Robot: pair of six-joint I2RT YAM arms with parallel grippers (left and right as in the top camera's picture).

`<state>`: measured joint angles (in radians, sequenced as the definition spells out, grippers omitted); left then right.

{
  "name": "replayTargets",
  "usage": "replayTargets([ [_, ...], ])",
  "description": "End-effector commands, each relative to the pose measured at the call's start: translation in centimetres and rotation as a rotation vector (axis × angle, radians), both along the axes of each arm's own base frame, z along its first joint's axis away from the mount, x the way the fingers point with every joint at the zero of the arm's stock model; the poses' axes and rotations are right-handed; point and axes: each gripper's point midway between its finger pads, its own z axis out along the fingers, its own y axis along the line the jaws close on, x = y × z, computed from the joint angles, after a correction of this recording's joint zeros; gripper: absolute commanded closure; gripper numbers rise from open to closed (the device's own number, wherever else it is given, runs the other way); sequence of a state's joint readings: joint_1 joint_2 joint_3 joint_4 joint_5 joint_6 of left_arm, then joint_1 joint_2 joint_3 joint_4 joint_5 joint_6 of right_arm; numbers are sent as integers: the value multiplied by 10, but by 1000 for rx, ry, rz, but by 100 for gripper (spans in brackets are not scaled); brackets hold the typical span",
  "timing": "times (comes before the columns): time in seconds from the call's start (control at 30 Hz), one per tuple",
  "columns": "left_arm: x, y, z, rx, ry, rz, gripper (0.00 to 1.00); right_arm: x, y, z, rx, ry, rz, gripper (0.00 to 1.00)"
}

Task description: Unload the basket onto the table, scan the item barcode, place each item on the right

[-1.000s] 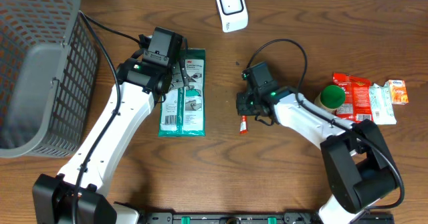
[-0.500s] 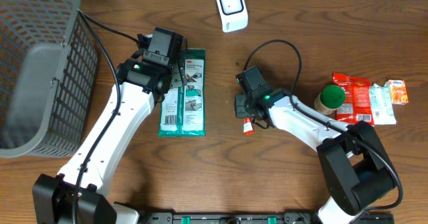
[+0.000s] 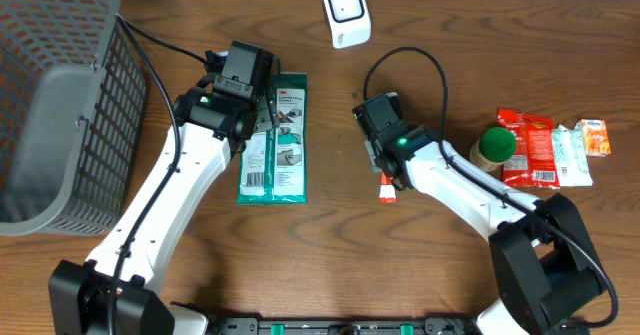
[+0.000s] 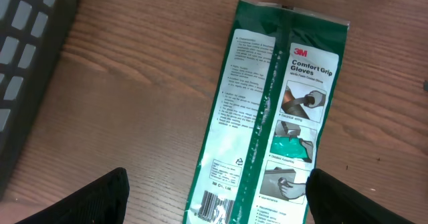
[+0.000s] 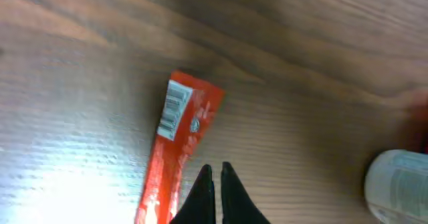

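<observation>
- Step in hand, as I judge it: pickup of red stick packet point(image 3: 387, 187) by right gripper point(image 5: 215, 184), before presenting it to scanner point(image 3: 345, 13).
- Right gripper: jaws together, tips meeting just beside the packet's right edge in the wrist view. Cannot tell whether a sliver of wrapper is pinched between them. It looks more beside than around.
- Packet location: appears to lie flat on table point(image 3: 320, 265), right of centre. In the overhead view it is just below the right gripper and well apart from the scanner at the far edge.
- Packet appearance: long, narrow, red-orange wrapper. White barcode point(image 5: 172, 110) patch at the far end, facing up. Print blurred, unreadable. Thin and flat, so probably awkward to lift off a tabletop.
- Left gripper point(image 3: 268, 117): jaws wide apart, fingers point(image 4: 100, 197) on either side of the lower end of green glove pack point(image 4: 281, 97). No contact that I can see; holds nothing.
- Next move calls for a confirmed grip on the packet: if nothing is caught, open and straddle it. Then lift, carry toward the scanner, and turn the barcode end to face its window, with the fingers off the barcode.
- Risk: packet slides along the wood instead of lifting.
</observation>
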<state>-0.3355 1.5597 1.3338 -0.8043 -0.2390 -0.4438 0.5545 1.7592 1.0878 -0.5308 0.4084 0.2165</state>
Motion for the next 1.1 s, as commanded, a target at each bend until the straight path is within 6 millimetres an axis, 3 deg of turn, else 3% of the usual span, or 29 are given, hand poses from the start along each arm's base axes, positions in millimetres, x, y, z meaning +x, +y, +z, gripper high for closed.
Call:
replayTargets([
  [0.0,-1,5,4,14,-10,7,15,0,-2,8,18,-17,-56,71],
  [0.03,-1,5,4,14,-10,7,15,-2,2,5,70,6,-71,59],
  [0.2,-1,5,4,14,-10,7,15,-17,34,-6,388,193,-29,55],
  [0.37,-1,5,4,14,-10,7,15,-14,17,-6,552,272,-114,76],
  [0.5,-1,5,4,14,-10,7,15,-11,7,-5,659,309,-140,79],
  [0.67,-1,5,4,14,-10,7,15,-11,15,-8,740,320,-70,72],
  [1.07,-1,5,4,14,-10,7,15,-22,16,-38,730,282,-45,72],
])
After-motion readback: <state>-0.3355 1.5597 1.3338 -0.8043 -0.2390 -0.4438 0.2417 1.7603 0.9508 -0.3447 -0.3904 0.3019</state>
